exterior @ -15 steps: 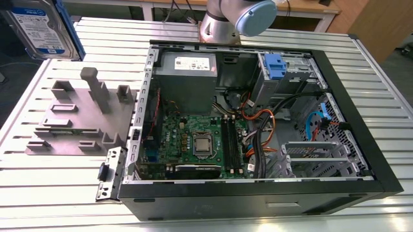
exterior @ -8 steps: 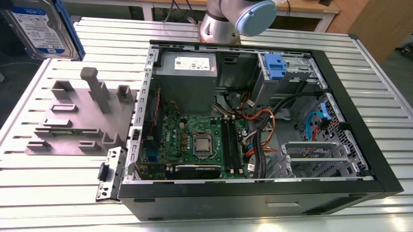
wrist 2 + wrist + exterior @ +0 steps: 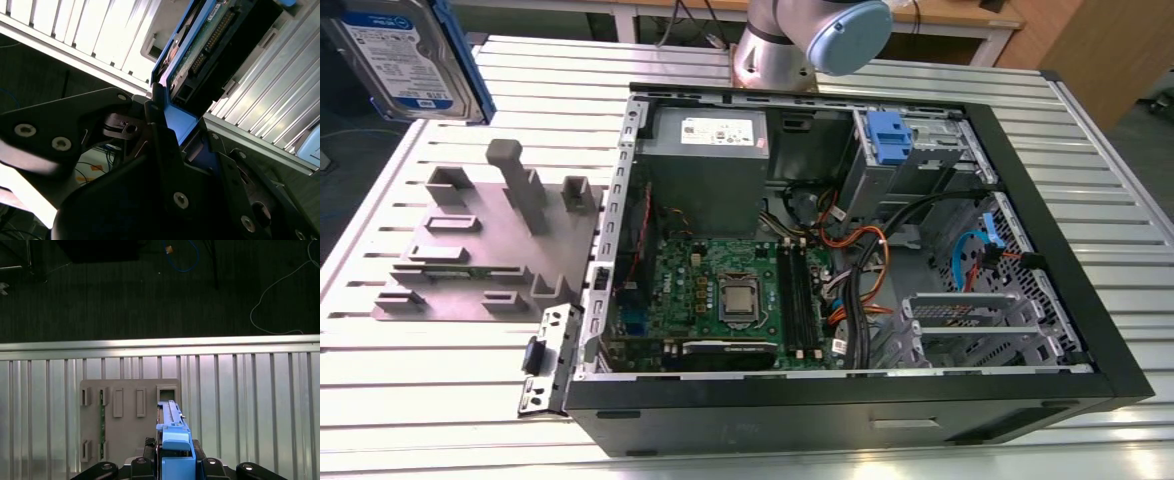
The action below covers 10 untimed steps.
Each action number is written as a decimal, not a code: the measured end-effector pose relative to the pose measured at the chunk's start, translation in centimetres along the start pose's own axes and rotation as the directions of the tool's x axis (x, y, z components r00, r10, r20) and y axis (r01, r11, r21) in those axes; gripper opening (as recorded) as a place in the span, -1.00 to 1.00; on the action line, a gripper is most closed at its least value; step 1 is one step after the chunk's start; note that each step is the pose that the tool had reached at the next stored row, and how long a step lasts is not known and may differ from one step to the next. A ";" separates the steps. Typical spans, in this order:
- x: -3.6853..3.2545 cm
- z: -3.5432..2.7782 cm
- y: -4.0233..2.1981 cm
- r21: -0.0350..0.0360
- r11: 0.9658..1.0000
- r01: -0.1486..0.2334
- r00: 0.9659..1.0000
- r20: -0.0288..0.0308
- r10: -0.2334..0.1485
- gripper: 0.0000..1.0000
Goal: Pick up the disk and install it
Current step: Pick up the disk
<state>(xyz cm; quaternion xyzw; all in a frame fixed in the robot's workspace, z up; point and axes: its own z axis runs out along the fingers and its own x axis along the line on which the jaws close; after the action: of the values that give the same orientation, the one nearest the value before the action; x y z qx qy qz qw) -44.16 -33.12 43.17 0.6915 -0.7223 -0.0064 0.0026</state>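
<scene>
The disk (image 3: 411,55), a silver drive with a white-and-blue label in a blue carrier, hangs in the air at the exterior view's upper left, above the grey holder plate (image 3: 467,245). In the second wrist view my gripper (image 3: 167,127) is shut on the blue carrier's end, and the disk (image 3: 215,45) shows its circuit-board side. The first wrist view looks down along the disk (image 3: 171,422) edge-on, its blue handle between my gripper (image 3: 175,467) fingers, over the holder plate (image 3: 127,440).
An open black computer case (image 3: 854,405) lies on the slatted aluminium table (image 3: 440,380), with the motherboard, a grey power-supply box (image 3: 707,150) and a drive cage holding a blue bracket (image 3: 887,135). The arm's base (image 3: 781,45) stands behind the case.
</scene>
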 end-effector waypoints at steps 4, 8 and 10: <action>0.00 -0.01 0.00 0.000 1.000 0.000 1.000 0.000 0.000 -0.27; 0.00 -0.08 0.00 0.000 1.000 0.000 1.000 0.000 0.000 -0.27; 0.00 -0.16 0.00 0.000 1.000 0.000 1.000 0.000 0.000 -0.27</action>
<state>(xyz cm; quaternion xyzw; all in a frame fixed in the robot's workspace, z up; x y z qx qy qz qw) -44.16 -33.12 43.33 0.6915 -0.7223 -0.0064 0.0026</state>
